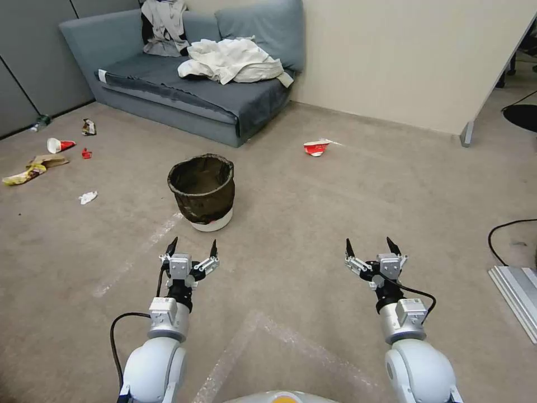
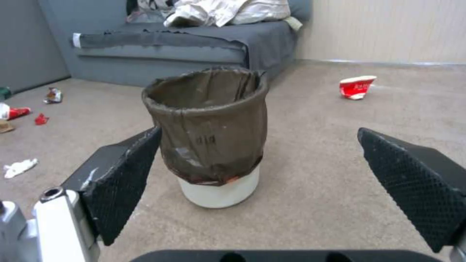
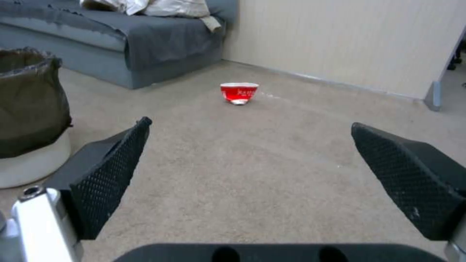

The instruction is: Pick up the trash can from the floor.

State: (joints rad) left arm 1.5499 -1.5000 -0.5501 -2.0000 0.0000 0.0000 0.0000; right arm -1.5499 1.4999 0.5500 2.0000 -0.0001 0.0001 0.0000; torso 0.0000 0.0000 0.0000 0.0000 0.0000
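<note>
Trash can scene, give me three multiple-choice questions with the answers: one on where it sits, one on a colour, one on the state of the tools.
1. Where is the trash can?
A. On the sofa
B. On the floor, just ahead of the left tool
C. Held in the right tool

2. What colour is the bag lining it?
A. Dark brown-black
B. Bright blue
C. Yellow

3. How are the two tools?
A. Both shut on the can
B. Left shut, right open
C. Both open, holding nothing

Answers: 1 B, it stands upright on the floor beyond the left tool. 2 A, the dark bag folds over the rim above the white base. 3 C, the fingers of the left tool and right tool are spread, apart from the can.
</note>
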